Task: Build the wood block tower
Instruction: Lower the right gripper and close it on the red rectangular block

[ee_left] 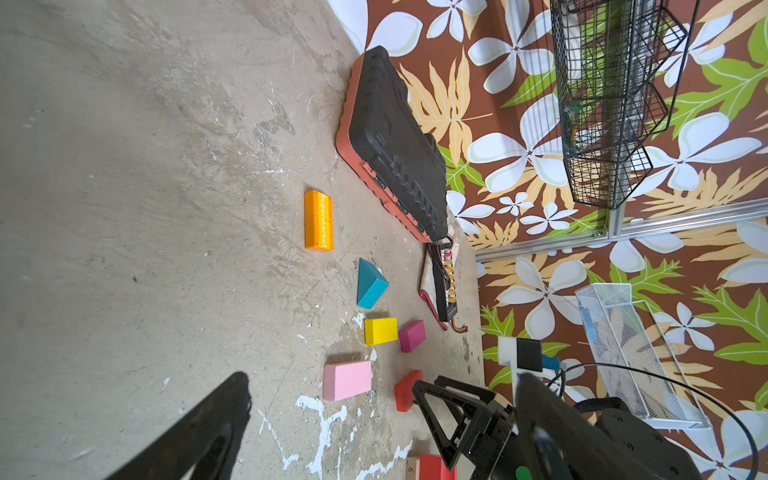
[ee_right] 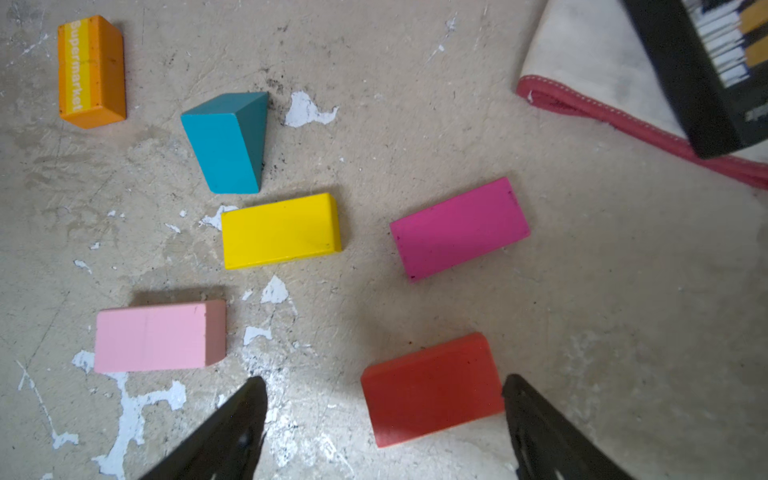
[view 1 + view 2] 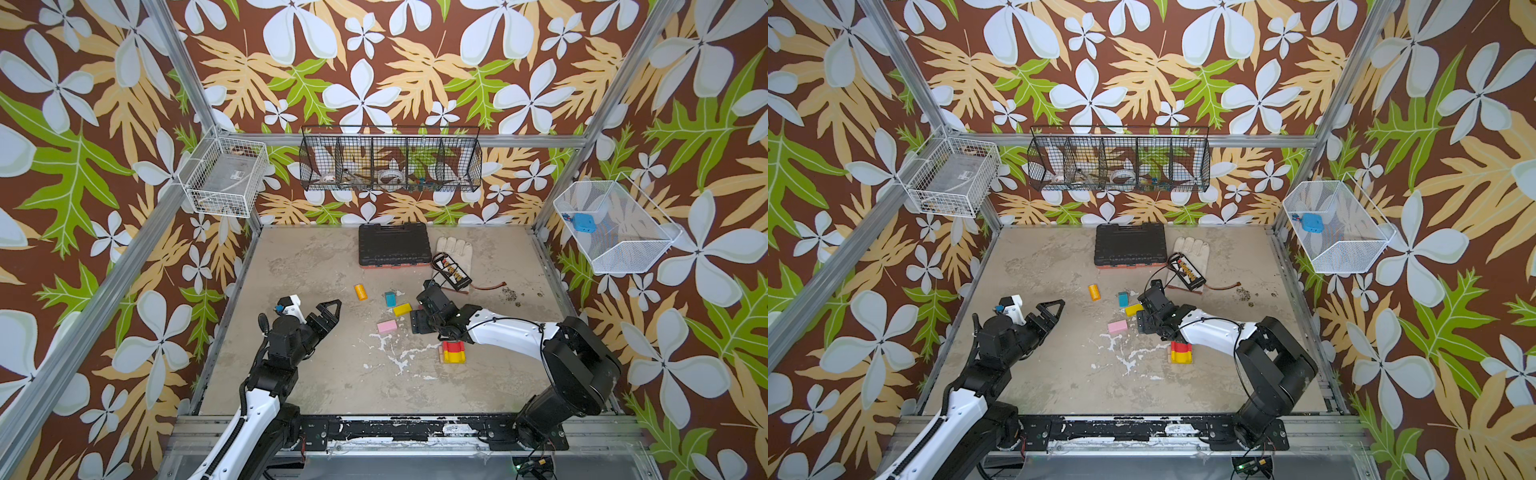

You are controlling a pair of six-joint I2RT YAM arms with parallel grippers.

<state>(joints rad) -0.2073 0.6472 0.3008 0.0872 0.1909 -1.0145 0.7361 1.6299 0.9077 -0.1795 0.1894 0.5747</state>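
The wood block tower (image 3: 453,352) is a low stack near the right arm: a red piece on yellow over tan planks. Loose blocks lie further back: orange (image 3: 360,292), teal (image 3: 390,298), yellow (image 3: 402,309) and pink (image 3: 391,326). My right gripper (image 2: 383,381) points down with its jaws open and a red block (image 2: 432,388) flat on the floor between them. A magenta block (image 2: 459,228) lies just beyond. Both top views hide the red block under this gripper (image 3: 422,318). My left gripper (image 3: 332,318) hangs open and empty, left of the blocks.
A black tool case (image 3: 394,245) lies at the back, with a pale glove (image 3: 455,249) and a wired battery pack (image 3: 451,272) to its right. Wire baskets (image 3: 226,176) hang on the left, back and right walls. White paint marks streak the floor.
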